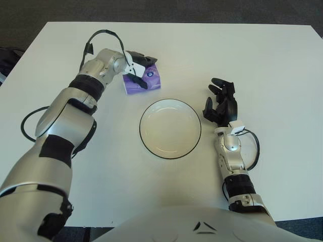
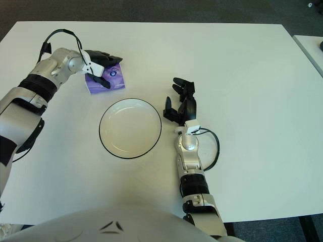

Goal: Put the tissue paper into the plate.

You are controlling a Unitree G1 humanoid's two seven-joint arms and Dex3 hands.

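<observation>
My left hand (image 1: 137, 68) is on the tissue paper (image 1: 143, 80), a small purple pack on the white tabletop (image 1: 262, 60), just beyond the far-left rim of the plate (image 1: 170, 128). My fingers (image 1: 144, 60) curl over the pack's far edge while the thumb presses its near face, so I am pinching the pack between them. One side of it looks tipped up, but I cannot tell whether it has fully left the tabletop.

The plate sits empty, near and to the right of the pack, close but not touching it. My right hand (image 1: 220, 103) shows just to the right of the plate, fingers loosely spread and holding nothing; it has no part in this.

As I judge it, the step in hand is securing the pinch and lifting. To do that well, I should firm the squeeze before raising, because the wrapper looks soft and slick and could slide out of a shallow grip. The lift should go straight up, high enough that the pack's low corner passes over the dark rim instead of nudging the plate. Then I carry it near and right, stop over the plate's middle, lower it, and only then spread my fingers.
</observation>
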